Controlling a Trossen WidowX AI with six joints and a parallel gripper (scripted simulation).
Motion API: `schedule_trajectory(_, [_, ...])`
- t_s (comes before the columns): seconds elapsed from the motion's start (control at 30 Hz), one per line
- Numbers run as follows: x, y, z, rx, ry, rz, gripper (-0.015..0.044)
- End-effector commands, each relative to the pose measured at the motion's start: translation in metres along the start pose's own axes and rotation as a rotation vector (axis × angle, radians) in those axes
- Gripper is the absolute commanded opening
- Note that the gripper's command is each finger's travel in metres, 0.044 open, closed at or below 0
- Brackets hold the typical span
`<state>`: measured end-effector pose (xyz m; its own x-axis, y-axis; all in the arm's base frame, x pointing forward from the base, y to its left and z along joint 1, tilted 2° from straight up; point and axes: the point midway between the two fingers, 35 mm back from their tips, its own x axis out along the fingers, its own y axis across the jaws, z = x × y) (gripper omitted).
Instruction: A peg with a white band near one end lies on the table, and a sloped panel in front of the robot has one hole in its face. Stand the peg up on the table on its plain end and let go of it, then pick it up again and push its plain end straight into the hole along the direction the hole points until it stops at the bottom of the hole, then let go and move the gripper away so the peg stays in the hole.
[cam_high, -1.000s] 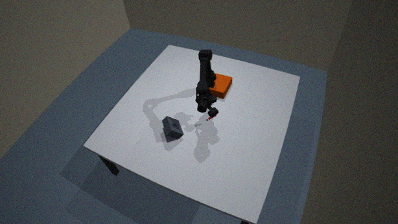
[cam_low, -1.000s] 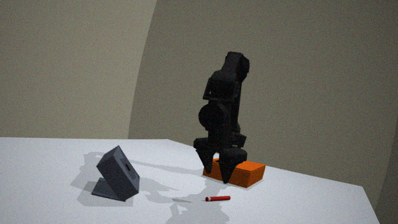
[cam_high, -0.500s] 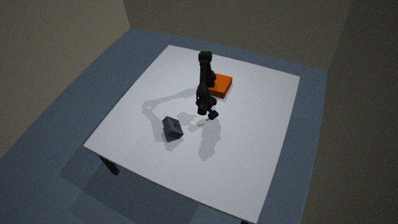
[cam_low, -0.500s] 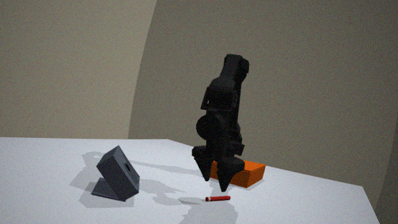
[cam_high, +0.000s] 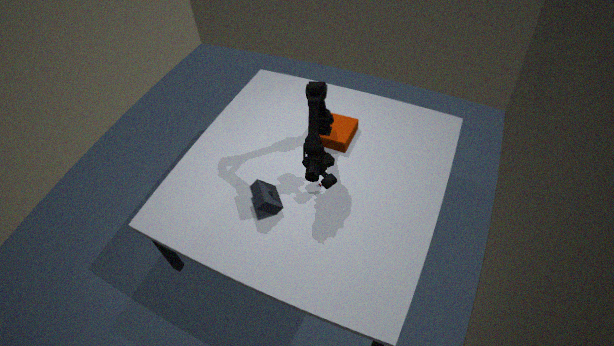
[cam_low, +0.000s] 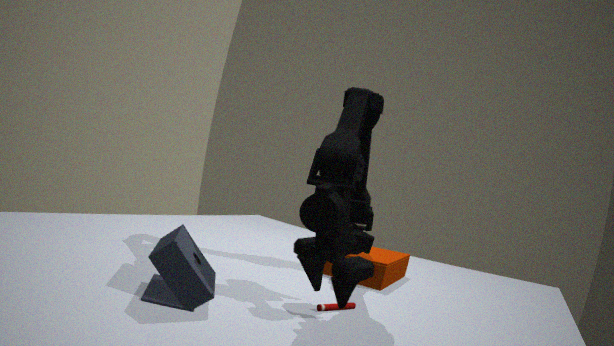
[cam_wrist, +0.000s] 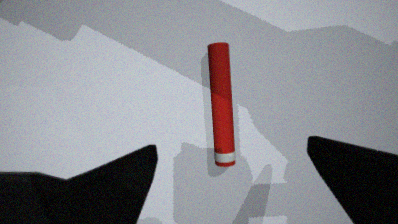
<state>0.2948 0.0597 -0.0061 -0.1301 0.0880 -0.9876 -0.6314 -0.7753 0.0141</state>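
The red peg (cam_high: 320, 185) (cam_low: 327, 307) (cam_wrist: 221, 100) lies on its side on the table (cam_high: 390, 225) (cam_low: 450, 320). Its white band is at the end nearer the bottom of the wrist view. My gripper (cam_low: 330, 298) (cam_wrist: 231, 148) is wide open and empty, pointing down just above the peg. In the wrist view the peg's banded end lies between the two fingertip lines, and its plain end reaches up and away. The dark grey sloped panel (cam_high: 266, 200) (cam_low: 180, 270) stands apart from the peg, with one hole (cam_low: 197, 258) in its tilted face. In the top view the arm hides most of the peg.
The orange block (cam_high: 345, 131) (cam_low: 392, 267) is at the arm's base, behind the gripper. The grey panel stands to the left of the gripper in the top and exterior views. Arm shadows fall across the table around the peg.
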Motion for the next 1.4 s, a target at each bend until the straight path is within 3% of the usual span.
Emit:
schedule_trajectory(0.0, [0.007, 0.002, 0.000, -0.005, 0.000, 0.006, 0.0440])
schedule_trajectory(0.33, [0.021, 0.003, -0.002, -0.005, 0.000, 0.006, 0.0440])
schedule_trajectory(0.77, [0.021, 0.003, -0.002, -0.005, 0.000, 0.006, 0.0110])
schedule_trajectory(1.0, [0.021, 0.003, -0.002, -0.005, 0.000, 0.006, 0.0110])
schedule_trajectory(1.37, [0.021, 0.003, -0.002, -0.005, 0.000, 0.006, 0.0049])
